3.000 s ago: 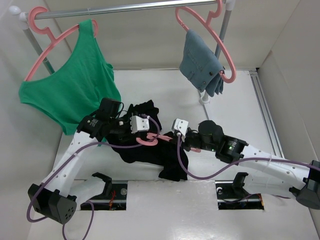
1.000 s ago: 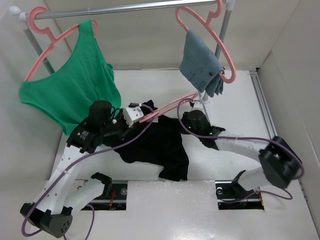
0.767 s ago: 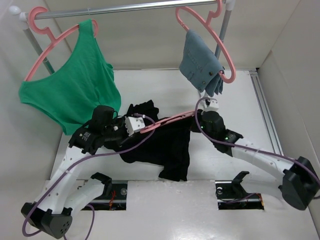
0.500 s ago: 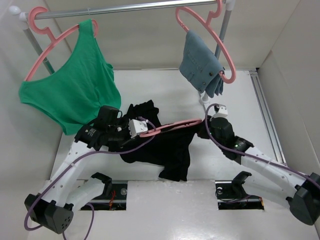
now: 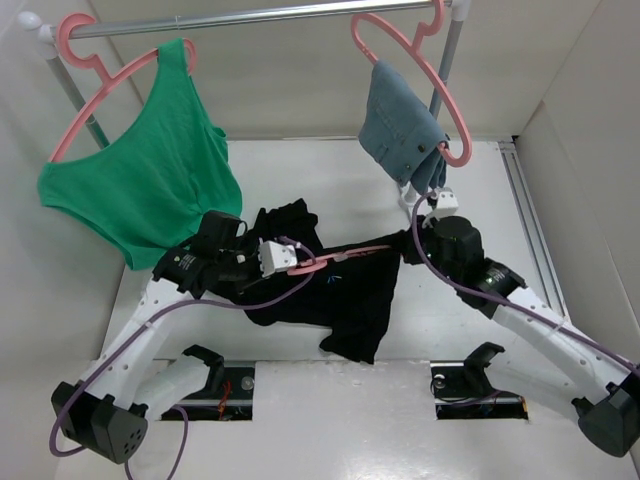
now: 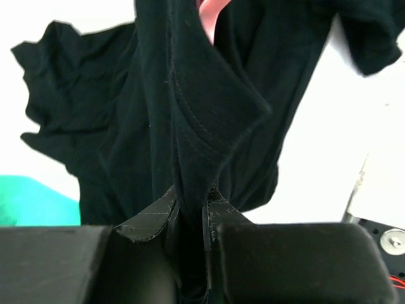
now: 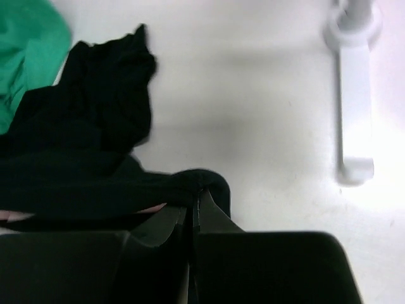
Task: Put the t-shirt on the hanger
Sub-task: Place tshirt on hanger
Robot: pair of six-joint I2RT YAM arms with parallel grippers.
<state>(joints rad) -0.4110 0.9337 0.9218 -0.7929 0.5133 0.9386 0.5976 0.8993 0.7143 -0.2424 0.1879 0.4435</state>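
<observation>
The black t-shirt [image 5: 340,295] hangs bunched between my two grippers, its lower part draped on the white table [image 5: 470,180]. The pink hanger [image 5: 345,255] lies nearly level across the shirt's top; only its hook end and a bit of one arm show. My left gripper [image 5: 292,265] is shut on a fold of the t-shirt [image 6: 190,114] by the hook, with the hanger [image 6: 205,16] pink above. My right gripper [image 5: 406,246] is shut on the t-shirt's [image 7: 95,164] edge at the hanger's far end, a pink sliver of the hanger [image 7: 150,208] beside it.
A green tank top [image 5: 140,180] on a pink hanger and a blue-grey denim garment [image 5: 400,125] on another hang from the rail [image 5: 250,15] at the back. The rack's foot [image 7: 354,126] stands just behind my right gripper. White walls close in both sides.
My right gripper has moved right and away from me, pulling the shirt's edge out along the hanger. The hanger lies nearly level, as before. The left gripper has shifted slightly toward me.
</observation>
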